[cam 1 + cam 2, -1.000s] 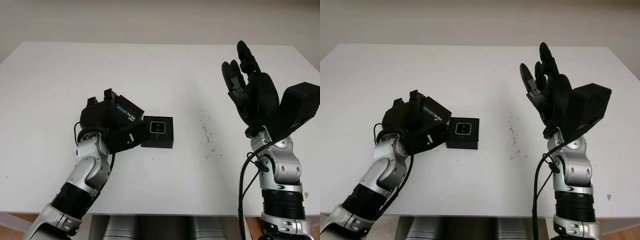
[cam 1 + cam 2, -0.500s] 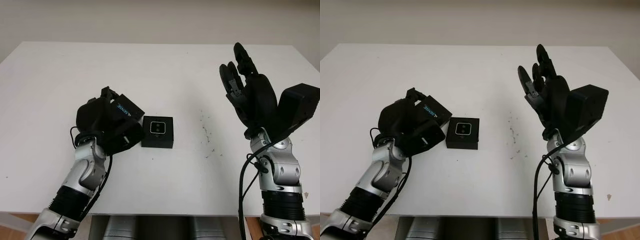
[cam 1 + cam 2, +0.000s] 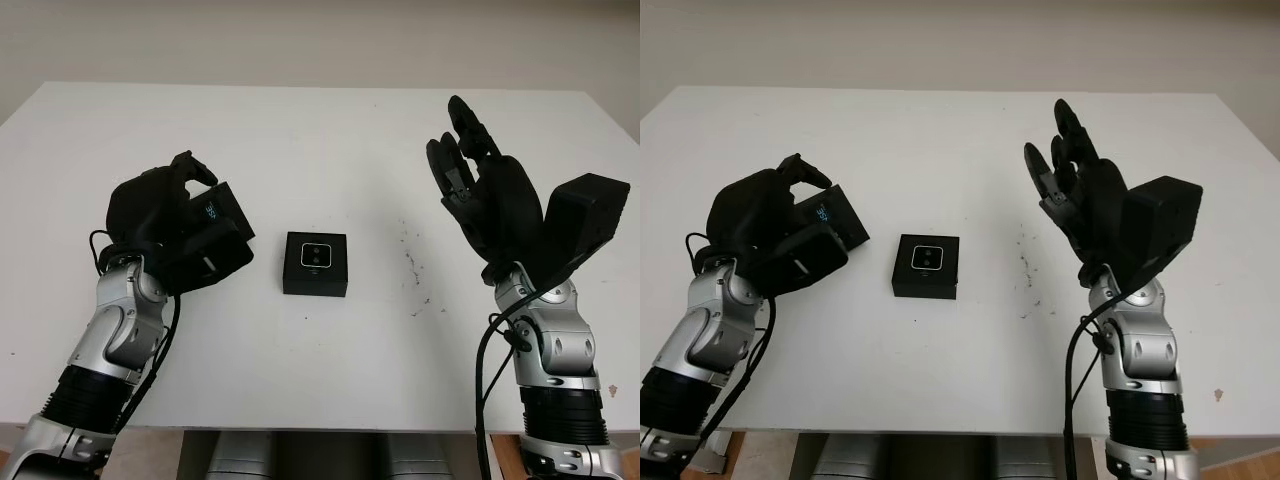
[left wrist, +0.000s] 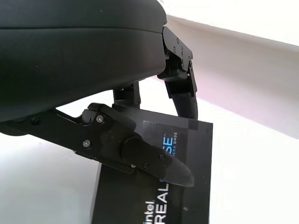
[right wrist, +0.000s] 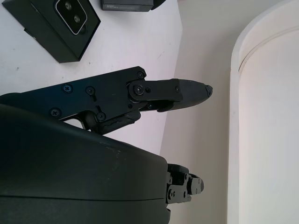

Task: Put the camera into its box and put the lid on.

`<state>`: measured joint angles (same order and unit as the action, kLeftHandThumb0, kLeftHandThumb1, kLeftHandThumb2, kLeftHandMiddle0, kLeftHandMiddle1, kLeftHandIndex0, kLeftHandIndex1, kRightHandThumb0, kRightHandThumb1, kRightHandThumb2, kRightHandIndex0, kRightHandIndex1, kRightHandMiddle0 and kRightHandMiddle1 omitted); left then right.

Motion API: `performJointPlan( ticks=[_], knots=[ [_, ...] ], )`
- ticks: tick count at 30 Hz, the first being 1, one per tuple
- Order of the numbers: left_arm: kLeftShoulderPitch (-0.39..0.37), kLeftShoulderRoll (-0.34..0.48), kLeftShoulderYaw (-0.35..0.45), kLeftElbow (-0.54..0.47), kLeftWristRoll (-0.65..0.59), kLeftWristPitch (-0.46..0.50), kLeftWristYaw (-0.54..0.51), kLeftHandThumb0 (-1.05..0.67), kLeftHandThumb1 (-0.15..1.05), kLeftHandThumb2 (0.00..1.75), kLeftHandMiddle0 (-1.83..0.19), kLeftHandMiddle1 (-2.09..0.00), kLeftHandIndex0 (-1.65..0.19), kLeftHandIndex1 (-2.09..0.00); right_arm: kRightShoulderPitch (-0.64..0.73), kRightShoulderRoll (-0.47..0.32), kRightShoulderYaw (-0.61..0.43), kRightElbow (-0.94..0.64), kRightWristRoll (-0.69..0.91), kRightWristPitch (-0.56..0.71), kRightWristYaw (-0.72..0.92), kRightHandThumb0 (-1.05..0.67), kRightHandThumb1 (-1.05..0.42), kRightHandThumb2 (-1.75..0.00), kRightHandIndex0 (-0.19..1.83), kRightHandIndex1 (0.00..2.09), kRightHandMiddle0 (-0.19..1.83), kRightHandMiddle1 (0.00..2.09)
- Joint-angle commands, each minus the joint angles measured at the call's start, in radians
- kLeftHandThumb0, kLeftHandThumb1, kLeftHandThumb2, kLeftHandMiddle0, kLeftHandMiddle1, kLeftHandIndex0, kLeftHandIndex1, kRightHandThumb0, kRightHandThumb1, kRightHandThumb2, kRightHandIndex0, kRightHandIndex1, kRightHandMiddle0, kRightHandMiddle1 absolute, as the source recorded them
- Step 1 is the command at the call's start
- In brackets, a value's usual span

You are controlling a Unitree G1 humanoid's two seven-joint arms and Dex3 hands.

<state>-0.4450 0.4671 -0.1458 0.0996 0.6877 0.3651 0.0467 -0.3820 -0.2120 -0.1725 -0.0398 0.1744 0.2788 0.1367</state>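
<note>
A bare test setup, likely a lab: a plain white table point(image 3: 300, 130) fills most of the frame beneath a blank beige wall point(image 3: 320, 40) along the top (the robot's grey legs show at the bottom edge).

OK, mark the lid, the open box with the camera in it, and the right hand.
lid point(image 3: 212, 232), left eye view, its printed top.
box point(image 3: 316, 278), left eye view, its front rim.
right hand point(image 3: 1080, 200), right eye view, its palm.

Black box point(image 3: 316, 264), white-rimmed camera point(image 3: 316, 254); black lid point(image 3: 212, 230) w/ blue-white lettering; white table point(image 3: 330, 150).
</note>
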Motion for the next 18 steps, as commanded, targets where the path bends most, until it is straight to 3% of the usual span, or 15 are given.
performJointPlan(
  ticks=[1,7,11,18],
  knots=[
    [-0.023,0.004,0.02,-0.006,-0.024,-0.01,-0.016,-0.13,0.96,0.05,-0.46,-1.26,-0.42,-1.12,0.003,-0.008,-0.004,-0.006,0.003,-0.001,0.003,-0.58,-1.05,-0.3,-0.08,0.05,0.0,0.08],
    [-0.04,-0.011,0.104,0.005,-0.215,-0.006,-0.142,-0.13,0.97,0.06,-0.47,-1.48,-0.39,-1.18,0.008,-0.011,-0.007,-0.016,0.003,0.009,0.004,-0.57,-1.05,-0.32,-0.09,0.05,0.0,0.08],
    [-0.066,-0.017,0.168,0.025,-0.372,0.023,-0.247,-0.15,0.97,0.05,-0.45,-1.43,-0.38,-1.23,0.011,-0.012,-0.003,-0.023,-0.003,0.021,-0.001,-0.56,-1.05,-0.32,-0.09,0.05,0.0,0.08],
    [-0.09,-0.003,0.157,0.061,-0.398,0.049,-0.255,-0.2,0.95,0.05,-0.44,-1.4,-0.4,-1.22,0.018,-0.017,0.003,-0.029,-0.02,0.017,0.001,-0.57,-1.05,-0.32,-0.07,0.06,0.01,0.09]
  ],
)
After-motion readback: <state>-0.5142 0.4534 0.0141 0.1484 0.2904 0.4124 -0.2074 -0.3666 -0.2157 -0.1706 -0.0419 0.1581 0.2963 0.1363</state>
